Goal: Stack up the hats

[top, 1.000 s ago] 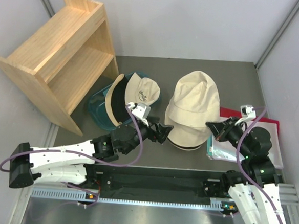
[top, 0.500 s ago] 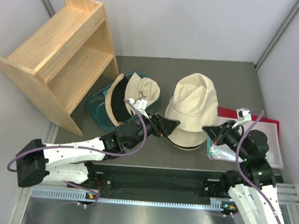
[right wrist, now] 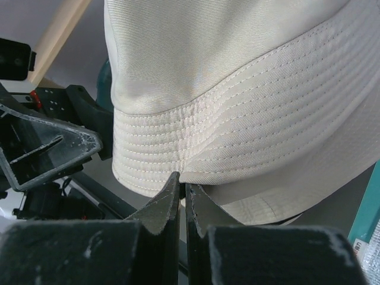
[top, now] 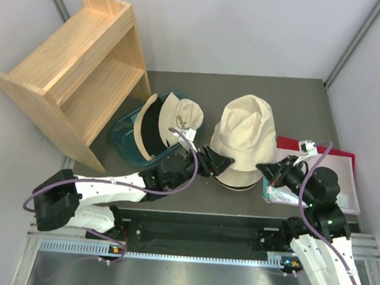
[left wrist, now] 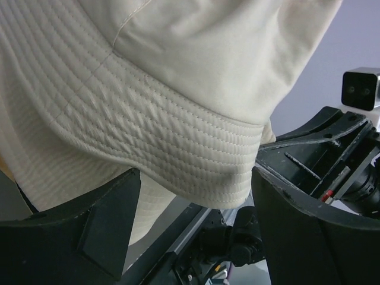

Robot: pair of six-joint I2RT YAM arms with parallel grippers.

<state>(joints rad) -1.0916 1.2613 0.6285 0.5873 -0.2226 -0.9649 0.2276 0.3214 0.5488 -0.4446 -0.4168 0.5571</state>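
Note:
A pile of cream hats point(top: 245, 140) sits mid-table, the top hat point(left wrist: 178, 89) point(right wrist: 237, 83) domed over the lower brims. My left gripper point(top: 221, 163) is open at the pile's left side; the top hat's stitched brim hangs just above the gap between its fingers point(left wrist: 89, 231), and the gripper point(left wrist: 196, 208) holds nothing. My right gripper point(top: 265, 168) is shut at the pile's right side, its tips point(right wrist: 181, 184) pinching the edge of the top brim. More hats point(top: 162, 121), cream with black lining, lie in the teal tub point(top: 122, 138).
A wooden shelf unit point(top: 78, 69) lies tipped at the back left beside the tub. A red and white flat item point(top: 345, 168) and a teal packet point(top: 274, 191) lie under the right arm. Grey walls close in on both sides.
My left gripper has edged right at the pile's left brim, staying open. The right gripper has edged down and left at the right brim, still shut.

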